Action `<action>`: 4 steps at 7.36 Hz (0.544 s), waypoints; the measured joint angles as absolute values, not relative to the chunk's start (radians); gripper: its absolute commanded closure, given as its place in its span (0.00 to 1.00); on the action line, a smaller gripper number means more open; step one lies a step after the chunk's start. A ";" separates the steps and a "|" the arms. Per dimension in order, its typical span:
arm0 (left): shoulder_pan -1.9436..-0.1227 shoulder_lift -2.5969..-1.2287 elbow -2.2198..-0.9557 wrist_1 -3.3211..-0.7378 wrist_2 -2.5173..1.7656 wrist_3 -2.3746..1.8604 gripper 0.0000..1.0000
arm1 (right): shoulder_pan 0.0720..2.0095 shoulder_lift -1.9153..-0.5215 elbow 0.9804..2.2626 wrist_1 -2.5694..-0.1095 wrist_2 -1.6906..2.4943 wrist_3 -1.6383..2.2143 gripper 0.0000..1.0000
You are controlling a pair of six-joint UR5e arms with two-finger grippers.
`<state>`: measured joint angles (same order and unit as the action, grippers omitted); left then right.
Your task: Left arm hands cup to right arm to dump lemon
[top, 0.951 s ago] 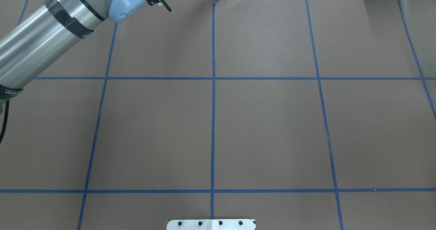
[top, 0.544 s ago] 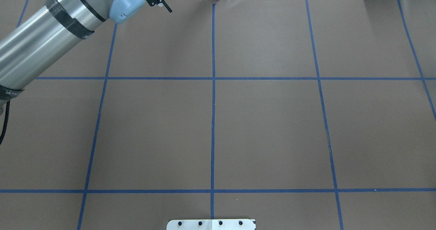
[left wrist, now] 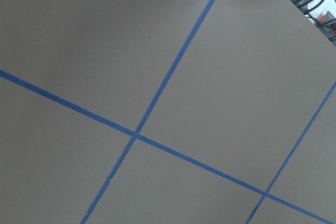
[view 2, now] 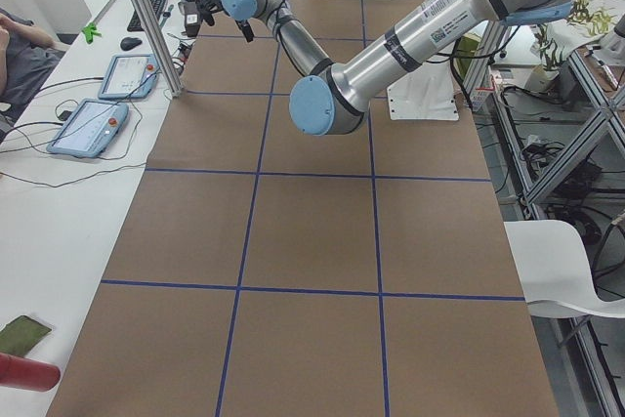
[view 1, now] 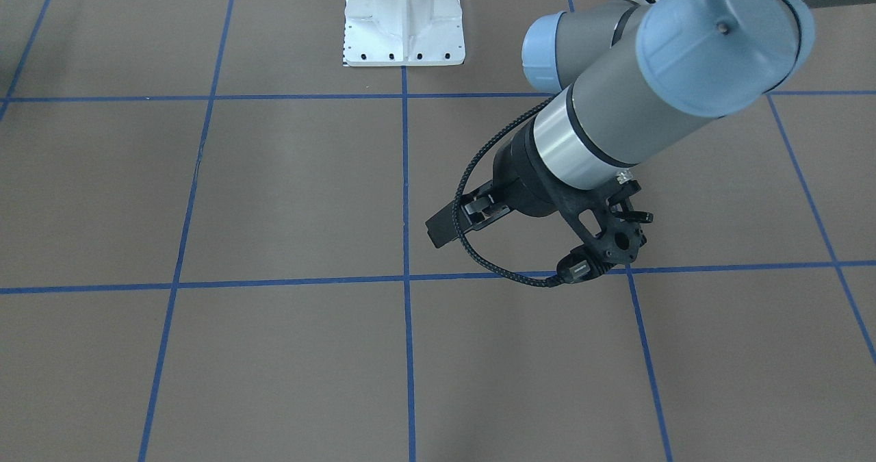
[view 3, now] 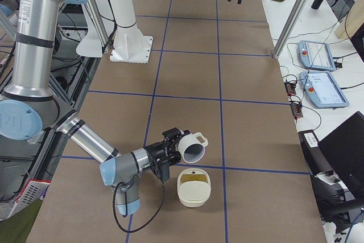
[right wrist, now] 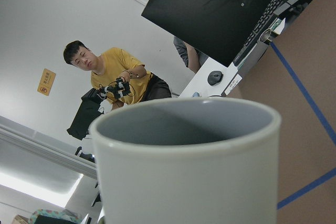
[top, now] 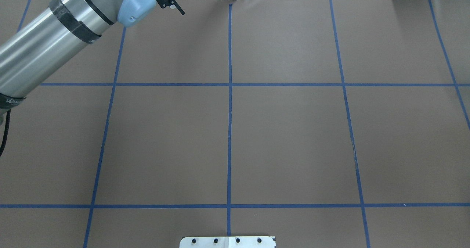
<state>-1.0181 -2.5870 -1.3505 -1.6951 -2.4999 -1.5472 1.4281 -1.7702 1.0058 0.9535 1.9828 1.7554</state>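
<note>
The white cup (view 3: 193, 151) hangs tipped on its side in my right gripper (view 3: 177, 147), its mouth over a cream bowl (view 3: 193, 197). A yellow lemon (view 3: 193, 181) lies inside that bowl. In the right wrist view the cup (right wrist: 194, 182) fills the frame and its greyish inside looks empty. My left gripper (view 1: 445, 228) hovers empty above the brown table with its jaws apart, far from the cup. The left arm (top: 55, 38) enters the overhead view at the top left. The cup and bowl are out of the overhead and front-facing views.
The white robot base (view 1: 404, 20) stands at the table's middle edge. Blue tape lines (top: 229, 93) grid the brown table. Tablets (view 3: 318, 55) and a metal post (view 3: 290, 21) stand along the operators' side. A seated person (right wrist: 110, 74) shows beyond the table.
The left arm has stayed in place in the overhead view. Nothing else there has moved either.
</note>
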 measured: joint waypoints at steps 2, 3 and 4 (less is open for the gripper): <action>-1.005 -2.585 -1.373 -1.696 -2.435 -1.543 0.00 | 1.429 -1.773 1.045 0.872 2.016 1.581 0.98; -0.996 -2.583 -1.385 -1.695 -2.405 -1.542 0.00 | 1.429 -1.770 1.091 0.805 2.028 1.533 0.99; -0.992 -2.581 -1.388 -1.694 -2.390 -1.541 0.00 | 1.429 -1.765 1.149 0.717 2.041 1.485 0.99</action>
<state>-0.9919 -2.5811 -1.3882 -1.6936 -2.3905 -1.5410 1.4293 -1.7645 1.1487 0.7166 2.0410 1.4850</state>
